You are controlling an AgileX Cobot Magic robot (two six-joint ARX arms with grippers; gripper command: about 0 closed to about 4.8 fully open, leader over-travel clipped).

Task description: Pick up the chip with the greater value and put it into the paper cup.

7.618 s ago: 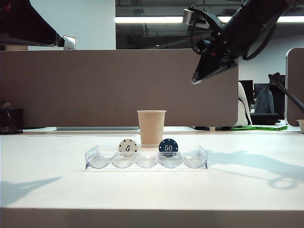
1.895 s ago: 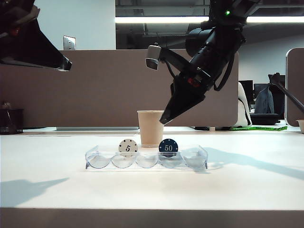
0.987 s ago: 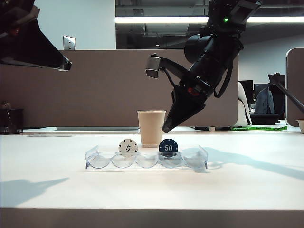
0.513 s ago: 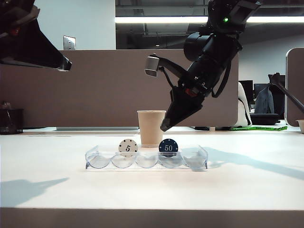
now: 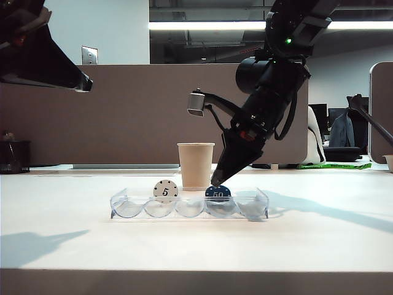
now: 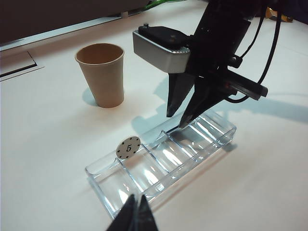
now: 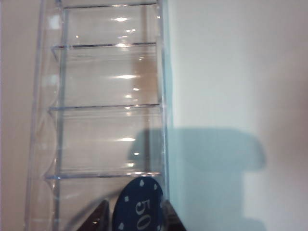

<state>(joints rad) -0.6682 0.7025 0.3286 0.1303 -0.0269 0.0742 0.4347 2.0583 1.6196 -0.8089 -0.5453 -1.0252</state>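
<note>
At the middle of the white surface (image 5: 319, 239) lies a clear plastic chip tray (image 5: 258, 200) with five scooped compartments in a row. The blue chip (image 7: 138, 207), marked "50", stands on edge in the fourth compartment from the left. The white chip (image 5: 165, 190), marked "5", stands on edge in the second. The paper cup (image 5: 196, 165) stands upright just beyond the tray, between the two chips in the exterior view.

The right hand (image 5: 214, 180) points steeply down at the blue chip. Its jaws are spread, one finger on each flat face of the chip, as the right wrist view shows. Contact with the chip cannot be confirmed. The left hand (image 6: 135, 217) hangs high over the left of the surface, well apart from the tray, fingertips pressed together and holding nothing.

The chip is judged light, rigid and smooth-faced. It is thin, so the hold belongs across the two flat faces near the upper edge. A grip on the rounded rim would likely slip. The tray walls are hard, glossy and close to the chip. The cup is matt tan paper, tapered, with a rolled rim; it is judged light and easy to tip.
</note>
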